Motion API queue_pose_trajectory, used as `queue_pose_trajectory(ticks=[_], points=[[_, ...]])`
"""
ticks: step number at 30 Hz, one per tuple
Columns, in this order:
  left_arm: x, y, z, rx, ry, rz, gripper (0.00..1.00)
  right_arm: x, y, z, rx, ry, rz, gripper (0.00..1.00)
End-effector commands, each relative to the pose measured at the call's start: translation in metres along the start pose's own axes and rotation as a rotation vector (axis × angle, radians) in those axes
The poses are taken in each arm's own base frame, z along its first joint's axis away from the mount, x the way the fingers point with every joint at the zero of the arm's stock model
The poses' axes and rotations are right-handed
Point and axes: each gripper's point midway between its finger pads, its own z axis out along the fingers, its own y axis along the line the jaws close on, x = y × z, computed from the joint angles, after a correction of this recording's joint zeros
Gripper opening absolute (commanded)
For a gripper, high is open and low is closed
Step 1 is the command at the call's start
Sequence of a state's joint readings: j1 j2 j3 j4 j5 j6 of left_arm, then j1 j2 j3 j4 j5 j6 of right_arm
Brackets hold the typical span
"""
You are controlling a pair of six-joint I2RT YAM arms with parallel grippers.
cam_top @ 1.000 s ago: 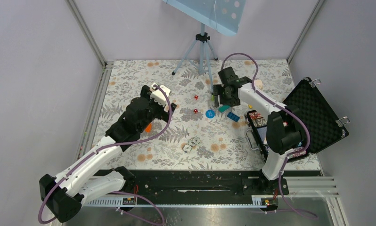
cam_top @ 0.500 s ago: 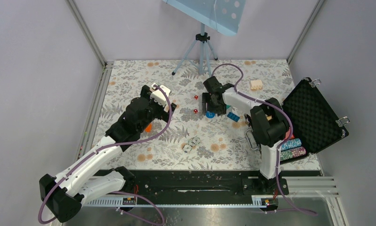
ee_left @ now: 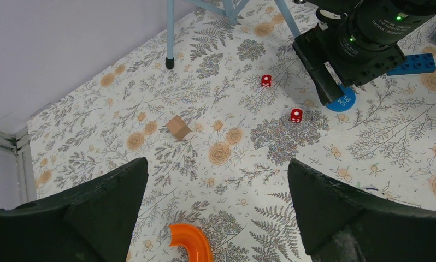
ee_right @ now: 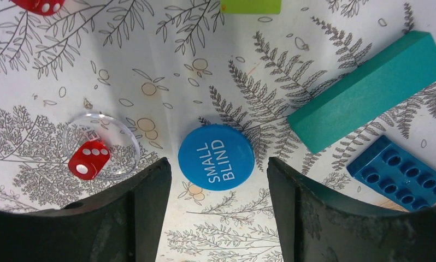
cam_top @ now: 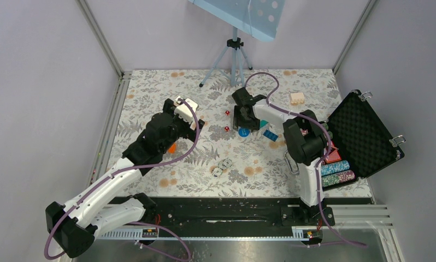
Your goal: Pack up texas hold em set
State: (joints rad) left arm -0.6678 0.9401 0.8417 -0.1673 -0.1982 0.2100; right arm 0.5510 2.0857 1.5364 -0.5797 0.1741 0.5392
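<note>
Both sets of fingers open: right gripper [ee_right: 216, 173] straddles the small-blind disc [ee_right: 216, 156], left gripper [ee_left: 216, 188] idle. Next, prob. pinch it, then carry to the briefcase [cam_top: 365, 132].

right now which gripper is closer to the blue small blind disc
Right. The right gripper hovers over the small blind disc, straddling it; the left gripper hangs far off, near the orange curved piece.
</note>
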Motion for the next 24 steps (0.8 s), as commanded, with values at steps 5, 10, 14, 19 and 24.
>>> queue_pose_trajectory(ticks=[5, 10, 14, 19, 24], points=[[-0.013, 0.001, -0.003, 0.001, -0.049, -0.001, 0.99, -0.008, 0.002, 0.005, 0.053, -0.023, -0.007, 0.69], [-0.014, 0.001, -0.003, 0.0, -0.052, 0.0, 0.99, -0.001, 0.005, 0.006, 0.057, -0.013, -0.025, 0.71], [-0.013, 0.002, -0.003, -0.003, -0.05, 0.003, 0.99, 0.002, 0.006, 0.006, 0.057, -0.012, -0.038, 0.7], [-0.013, 0.002, -0.003, -0.005, -0.05, 0.006, 0.99, 0.008, 0.0, 0.007, 0.105, -0.001, -0.063, 0.65], [-0.013, 0.003, -0.003, -0.007, -0.05, 0.009, 0.99, 0.008, -0.003, 0.009, 0.135, 0.0, -0.081, 0.58]])
